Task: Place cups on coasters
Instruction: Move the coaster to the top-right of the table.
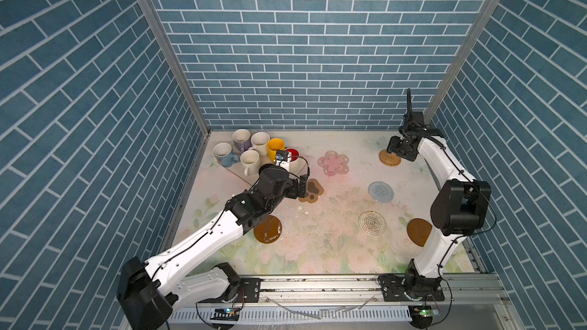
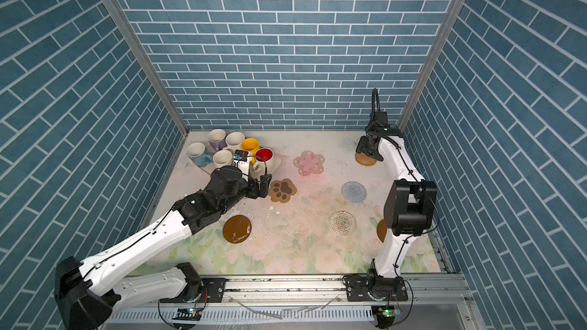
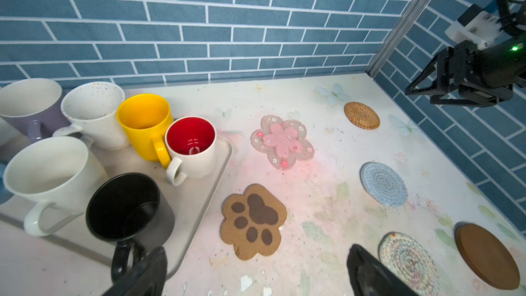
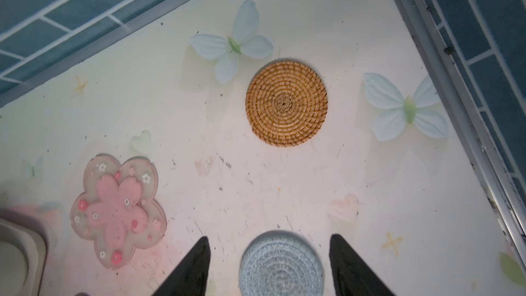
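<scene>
Several cups crowd the back left corner: lavender, cream, yellow, red-inside, light blue and another cream one. A black cup shows clearly only in the left wrist view. All coasters are bare: pink flower, paw-print, rattan, blue woven, whitish spiral and two brown discs. My left gripper is open and empty beside the black cup's handle. My right gripper hangs open and empty over the rattan coaster.
The cups stand on a cream tray against the left wall. Blue brick walls close the back and both sides. White flakes litter the floral tabletop near the paw-print coaster. The right arm's elbow overhangs one brown disc.
</scene>
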Action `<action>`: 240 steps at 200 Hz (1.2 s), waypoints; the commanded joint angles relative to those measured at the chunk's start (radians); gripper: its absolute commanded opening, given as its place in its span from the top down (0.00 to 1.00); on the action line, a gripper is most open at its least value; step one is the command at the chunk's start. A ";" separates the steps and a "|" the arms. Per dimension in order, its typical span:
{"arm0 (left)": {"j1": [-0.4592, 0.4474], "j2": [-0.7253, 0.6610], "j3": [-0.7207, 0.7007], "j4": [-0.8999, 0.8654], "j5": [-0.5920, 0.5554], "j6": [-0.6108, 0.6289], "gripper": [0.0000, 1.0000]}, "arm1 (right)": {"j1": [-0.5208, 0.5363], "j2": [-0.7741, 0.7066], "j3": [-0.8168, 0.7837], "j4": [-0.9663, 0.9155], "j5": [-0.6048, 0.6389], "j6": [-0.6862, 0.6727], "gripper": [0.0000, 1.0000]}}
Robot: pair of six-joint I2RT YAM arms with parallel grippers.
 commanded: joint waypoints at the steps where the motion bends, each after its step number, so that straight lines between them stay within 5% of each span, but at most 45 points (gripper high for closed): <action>1: -0.006 -0.042 0.016 -0.185 -0.012 -0.007 0.01 | 0.063 -0.088 -0.140 0.011 0.047 -0.004 0.34; 40: -0.006 -0.141 -0.004 -0.308 -0.108 -0.060 0.01 | 0.151 -0.259 -0.385 0.068 0.062 0.023 0.35; 96: 0.009 -0.417 -0.218 -0.139 -0.107 -0.116 0.01 | 0.223 -0.397 -0.661 0.144 0.064 0.068 0.46; 140: 0.008 -0.326 -0.231 -0.133 -0.073 -0.123 0.01 | 0.225 -0.373 -0.769 0.217 0.072 0.081 0.54; 240: 0.009 -0.147 -0.237 -0.057 -0.083 -0.100 0.01 | 0.141 -0.201 -0.675 0.286 0.063 0.052 0.64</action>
